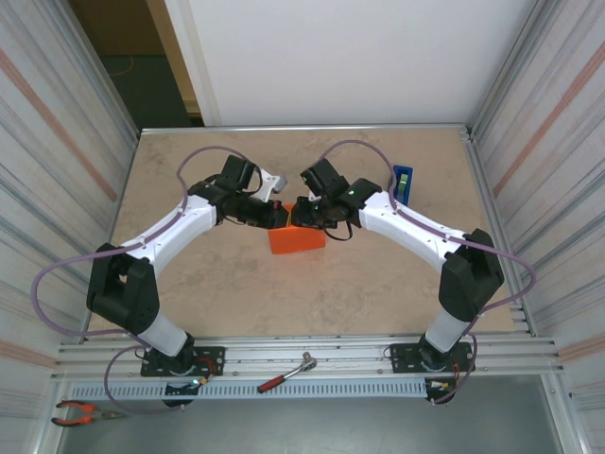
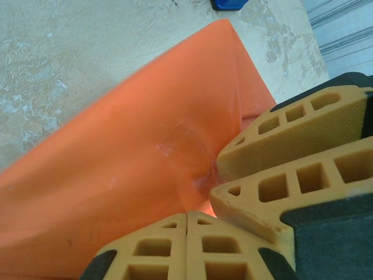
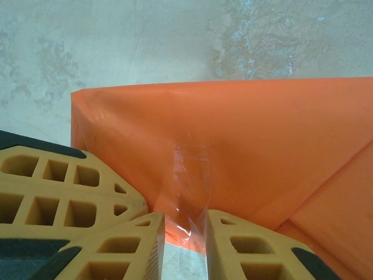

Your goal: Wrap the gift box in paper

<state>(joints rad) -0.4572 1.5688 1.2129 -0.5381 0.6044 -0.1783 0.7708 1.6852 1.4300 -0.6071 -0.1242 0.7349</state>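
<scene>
The orange paper [image 1: 296, 238] lies folded into a parcel at mid-table; the gift box is hidden inside it. My left gripper [image 1: 272, 216] is shut, fingers [image 2: 166, 245] pressed together with something thin between them, tips at the paper's [image 2: 128, 163] fold. My right gripper [image 1: 302, 212] meets it from the right. Its fingers [image 3: 245, 245] stand narrowly open at the parcel's near edge, and a strip of clear tape [image 3: 189, 181] runs from the paper [image 3: 250, 134] down into the gap. The two grippers' fingertips nearly touch each other.
A blue tape dispenser [image 1: 404, 180] stands at the back right of the table, also in the left wrist view [image 2: 230, 4]. On the near rail lie a ratchet wrench [image 1: 288, 372] and orange-handled pliers [image 1: 80, 411]. Metal walls border the table [image 1: 378, 293] on both sides.
</scene>
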